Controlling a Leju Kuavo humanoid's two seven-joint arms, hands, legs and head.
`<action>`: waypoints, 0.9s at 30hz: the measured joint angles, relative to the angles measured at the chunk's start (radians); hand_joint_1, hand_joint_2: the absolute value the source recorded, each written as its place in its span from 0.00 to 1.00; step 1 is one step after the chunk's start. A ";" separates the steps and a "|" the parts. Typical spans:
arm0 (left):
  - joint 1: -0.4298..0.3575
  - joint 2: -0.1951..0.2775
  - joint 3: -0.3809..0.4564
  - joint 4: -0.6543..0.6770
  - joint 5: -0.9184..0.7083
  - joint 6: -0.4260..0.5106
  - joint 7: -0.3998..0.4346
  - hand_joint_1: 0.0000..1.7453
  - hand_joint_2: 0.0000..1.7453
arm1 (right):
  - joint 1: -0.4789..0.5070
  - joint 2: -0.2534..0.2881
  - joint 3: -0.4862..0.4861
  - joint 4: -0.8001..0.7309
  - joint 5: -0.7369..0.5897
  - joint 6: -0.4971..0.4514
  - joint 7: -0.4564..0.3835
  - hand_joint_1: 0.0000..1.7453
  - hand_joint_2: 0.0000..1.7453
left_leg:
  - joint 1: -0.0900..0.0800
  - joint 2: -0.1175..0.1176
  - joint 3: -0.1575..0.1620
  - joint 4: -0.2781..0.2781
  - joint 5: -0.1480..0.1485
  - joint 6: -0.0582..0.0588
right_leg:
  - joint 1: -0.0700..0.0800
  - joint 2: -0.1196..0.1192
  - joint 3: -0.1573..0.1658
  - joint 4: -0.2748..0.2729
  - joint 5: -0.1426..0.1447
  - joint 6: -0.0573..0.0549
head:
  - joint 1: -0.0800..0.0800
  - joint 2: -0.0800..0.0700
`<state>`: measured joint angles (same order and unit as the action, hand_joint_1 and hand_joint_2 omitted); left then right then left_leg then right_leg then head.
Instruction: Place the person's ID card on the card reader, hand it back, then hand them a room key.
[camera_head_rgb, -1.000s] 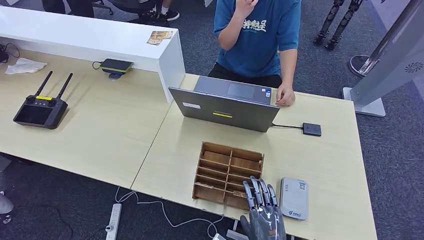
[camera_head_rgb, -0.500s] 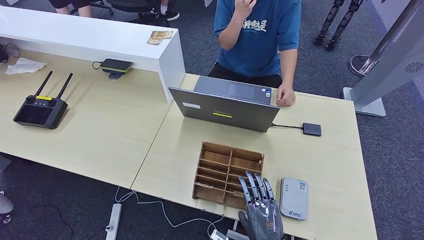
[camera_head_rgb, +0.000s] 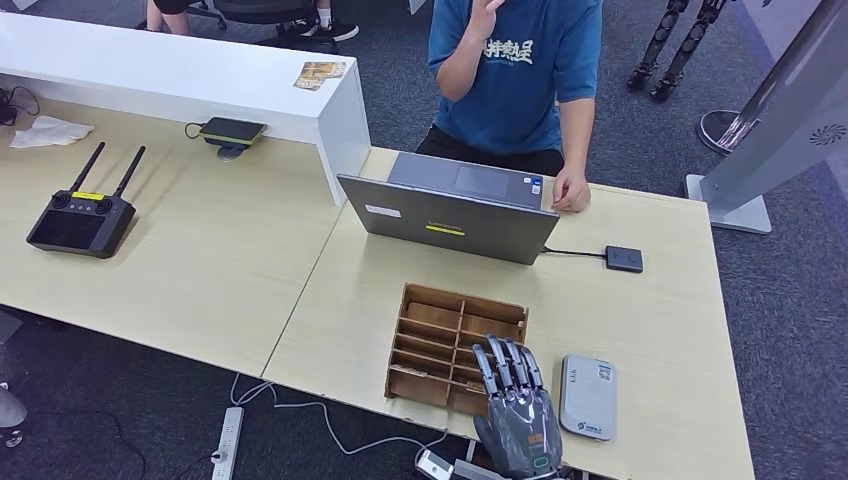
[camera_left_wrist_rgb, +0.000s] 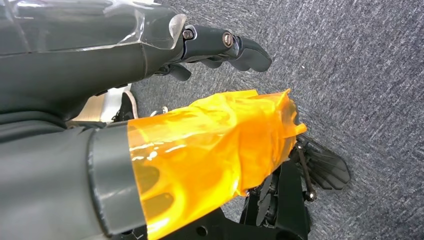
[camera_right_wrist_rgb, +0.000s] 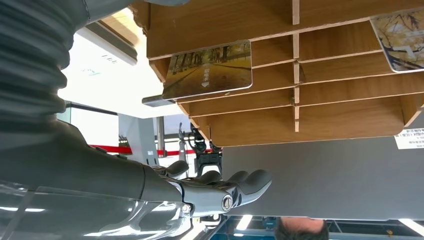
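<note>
The right hand (camera_head_rgb: 517, 420) hovers empty, fingers spread, over the wooden card rack's (camera_head_rgb: 455, 345) near edge beside the white card reader (camera_head_rgb: 587, 396) — a room key (camera_right_wrist_rgb: 209, 69) apparently in its slot.

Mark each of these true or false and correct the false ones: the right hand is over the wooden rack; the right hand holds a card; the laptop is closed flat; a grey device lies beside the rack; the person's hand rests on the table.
1. The right hand is over the near edge of the wooden rack: true.
2. The right hand holds a card: false. Its fingers are extended and hold nothing; a card sits in a rack slot.
3. The laptop is closed flat: false. It stands open.
4. A grey device lies beside the rack: true.
5. The person's hand rests on the table: true, by the laptop.
</note>
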<state>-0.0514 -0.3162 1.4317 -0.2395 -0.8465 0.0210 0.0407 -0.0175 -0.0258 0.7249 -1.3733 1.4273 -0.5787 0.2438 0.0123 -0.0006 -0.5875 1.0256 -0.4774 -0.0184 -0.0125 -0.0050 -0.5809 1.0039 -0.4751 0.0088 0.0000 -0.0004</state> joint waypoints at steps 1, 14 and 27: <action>0.000 0.000 0.000 0.000 0.000 0.000 0.000 0.00 0.00 | 0.000 0.000 0.000 0.000 0.000 0.000 0.000 0.00 1.00 | 0.000 0.000 0.000 0.000 0.000 0.000 | 0.000 0.000 0.000 0.000 0.000 0.000 | 0.000 0.000; 0.000 0.000 0.000 0.000 0.000 0.000 0.007 0.00 0.00 | -0.021 0.000 -0.004 0.016 0.019 0.050 0.045 0.00 1.00 | 0.000 0.000 0.000 0.000 0.000 0.000 | 0.000 0.000 0.000 0.000 0.000 0.000 | 0.000 0.000; 0.000 0.000 0.000 0.000 0.001 0.000 0.007 0.00 0.00 | -0.035 0.000 -0.008 0.027 0.008 0.063 0.045 0.00 1.00 | 0.000 0.000 0.000 0.000 0.000 0.000 | 0.000 0.000 0.000 0.000 0.000 0.000 | 0.000 0.000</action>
<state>-0.0514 -0.3166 1.4317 -0.2399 -0.8454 0.0210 0.0481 -0.0527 -0.0256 0.7165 -1.3460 1.4349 -0.5162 0.2884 0.0124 -0.0006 -0.5875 1.0256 -0.4774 -0.0184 -0.0124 -0.0050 -0.5810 1.0039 -0.4751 0.0088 0.0000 -0.0004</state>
